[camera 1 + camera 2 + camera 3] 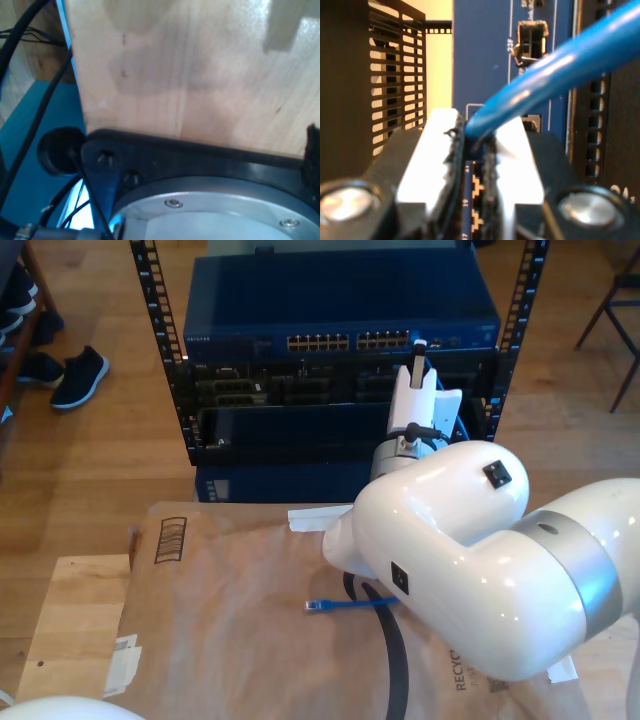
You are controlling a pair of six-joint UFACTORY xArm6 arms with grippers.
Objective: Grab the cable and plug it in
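Loose plug end of the cable (pixel 327 606) lying on the brown paper over the table (pixel 70 620); further toward the exterior view's right, my second claw (pixel 479 150) clamped on the cable (pixel 555 70), facing the switch ports (pixel 350 341). First claw's state: cannot tell.

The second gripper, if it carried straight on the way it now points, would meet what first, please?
Most likely the blue switch panel and its ports: my second gripper, shut on the blue cable, faces it squarely, though depth is unclear.
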